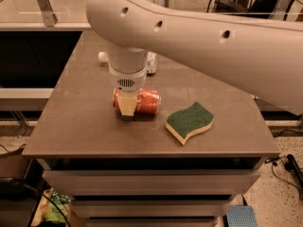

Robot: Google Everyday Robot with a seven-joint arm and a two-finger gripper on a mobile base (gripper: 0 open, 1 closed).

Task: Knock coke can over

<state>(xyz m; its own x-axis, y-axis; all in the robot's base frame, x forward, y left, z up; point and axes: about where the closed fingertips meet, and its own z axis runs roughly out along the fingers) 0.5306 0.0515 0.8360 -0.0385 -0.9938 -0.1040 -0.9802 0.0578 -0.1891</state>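
Observation:
The coke can (pixel 146 101), red-orange with white script, lies on its side on the brown table (pixel 85 126), near the middle. My gripper (pixel 127 106) hangs from the white arm straight down over the can's left end, its pale tip in front of the can. The can's left end shows to the left of the gripper's tip.
A green and yellow sponge (pixel 190 122) lies to the right of the can. A clear plastic bottle with a white cap (pixel 103 56) lies behind the arm at the table's back. The table's front edge is well in front of the can.

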